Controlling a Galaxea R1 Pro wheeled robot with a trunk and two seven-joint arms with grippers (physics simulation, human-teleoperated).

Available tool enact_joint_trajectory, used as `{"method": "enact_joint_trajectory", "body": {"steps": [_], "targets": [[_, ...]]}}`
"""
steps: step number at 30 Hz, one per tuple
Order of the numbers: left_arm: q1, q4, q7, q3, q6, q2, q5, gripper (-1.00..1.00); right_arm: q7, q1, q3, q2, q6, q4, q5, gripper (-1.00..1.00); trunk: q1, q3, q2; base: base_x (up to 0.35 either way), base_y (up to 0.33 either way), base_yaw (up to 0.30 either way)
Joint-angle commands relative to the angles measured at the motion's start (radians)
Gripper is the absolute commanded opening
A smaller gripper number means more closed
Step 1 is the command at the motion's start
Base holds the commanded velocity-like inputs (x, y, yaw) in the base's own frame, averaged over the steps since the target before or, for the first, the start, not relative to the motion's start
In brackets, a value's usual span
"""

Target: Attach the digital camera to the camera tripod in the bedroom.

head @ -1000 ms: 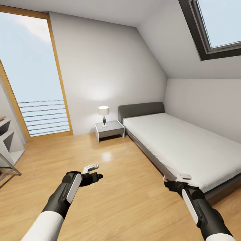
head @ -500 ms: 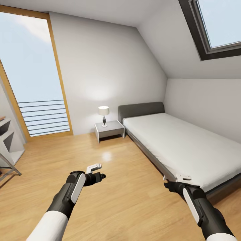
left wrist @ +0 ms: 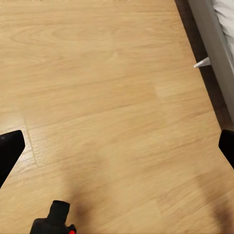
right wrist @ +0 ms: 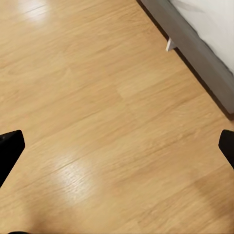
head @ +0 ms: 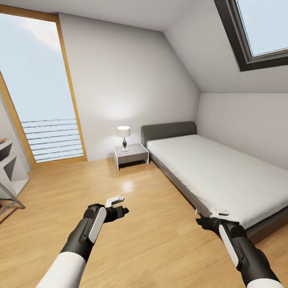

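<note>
The left gripper (head: 118, 205) hung low over the wood floor (head: 152, 224), its fingers spread wide with nothing between them; in its wrist view the two dark fingertips (left wrist: 9, 151) sat at opposite edges of the picture. Just beneath that claw, on the planks, lay the digital camera (left wrist: 54, 222): a small black body with a red dot, cut off by the frame edge. It looked rigid, compact and probably light, with hard smooth sides that might slip, so a hold across the chunky body seemed safer than one on the protruding knob.

The right gripper (head: 212, 218) was likewise parted and empty, held off to the other side, close by the grey frame of the bed (head: 224, 176).

Beyond both claws stood a nightstand (head: 131, 155) with a lamp (head: 124, 138). Far off to the left claw's side, a pale slanted leg (head: 11, 194) at the frame edge might have been the camera tripod, though too little showed to be sure.
</note>
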Motion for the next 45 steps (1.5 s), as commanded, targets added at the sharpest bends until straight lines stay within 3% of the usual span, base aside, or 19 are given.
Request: {"method": "enact_joint_trajectory", "body": {"steps": [1, 6, 13, 20, 24, 28, 30, 32, 42, 45], "targets": [[-0.001, -0.002, 0.009, 0.002, 0.004, -0.001, 0.011, 1.00, 0.000, 0.000, -0.001, 0.000, 0.005, -0.001, -0.007, 1.00, 0.004, -0.004, -0.008, 0.000, 0.000, 0.000], [-0.001, 0.000, 0.009, 0.003, 0.005, 0.001, 0.014, 1.00, 0.001, -0.001, -0.001, -0.001, 0.008, -0.004, -0.008, 1.00, 0.023, -0.020, -0.043, 0.000, 0.000, 0.000], [-0.001, 0.006, 0.005, 0.013, 0.009, 0.007, 0.040, 1.00, 0.038, -0.001, -0.005, -0.005, 0.077, -0.023, -0.018, 1.00, 0.050, -0.042, -0.092, 0.000, 0.000, 0.000], [-0.001, 0.018, 0.002, 0.049, 0.013, 0.025, 0.138, 1.00, 0.188, -0.001, -0.017, -0.021, 0.127, -0.033, -0.022, 1.00, 0.077, -0.064, -0.141, 0.000, 0.000, 0.000], [-0.001, 0.038, -0.001, 0.058, 0.014, 0.042, 0.184, 1.00, 0.250, -0.001, -0.020, -0.045, 0.134, -0.032, -0.022, 1.00, 0.092, -0.076, -0.169, 0.000, 0.000, 0.000], [-0.001, 0.049, -0.004, 0.061, 0.013, 0.052, 0.214, 1.00, 0.269, -0.001, -0.027, -0.060, 0.136, -0.030, -0.026, 1.00, 0.107, -0.089, -0.197, 0.000, 0.000, 0.000], [-0.001, 0.056, -0.006, 0.064, 0.014, 0.061, 0.256, 1.00, 0.279, -0.001, -0.039, -0.068, 0.138, -0.029, -0.027, 1.00, 0.115, -0.095, -0.211, 0.000, 0.000, 0.000], [-0.001, 0.057, -0.007, 0.065, 0.015, 0.073, 0.288, 1.00, 0.281, -0.001, -0.042, -0.069, 0.139, -0.028, -0.028, 1.00, 0.123, -0.101, -0.225, 0.000, 0.000, 0.000], [-0.001, 0.058, -0.006, 0.065, 0.018, 0.122, 0.377, 1.00, 0.290, -0.001, -0.046, -0.070, 0.139, -0.031, -0.029, 1.00, 0.161, -0.133, -0.295, 0.000, 0.000, 0.000], [-0.001, 0.059, -0.003, 0.064, 0.019, 0.131, 0.388, 1.00, 0.298, -0.001, -0.110, -0.074, 0.139, -0.036, -0.026, 1.00, 0.173, -0.142, -0.316, 0.000, 0.000, 0.000]]}}
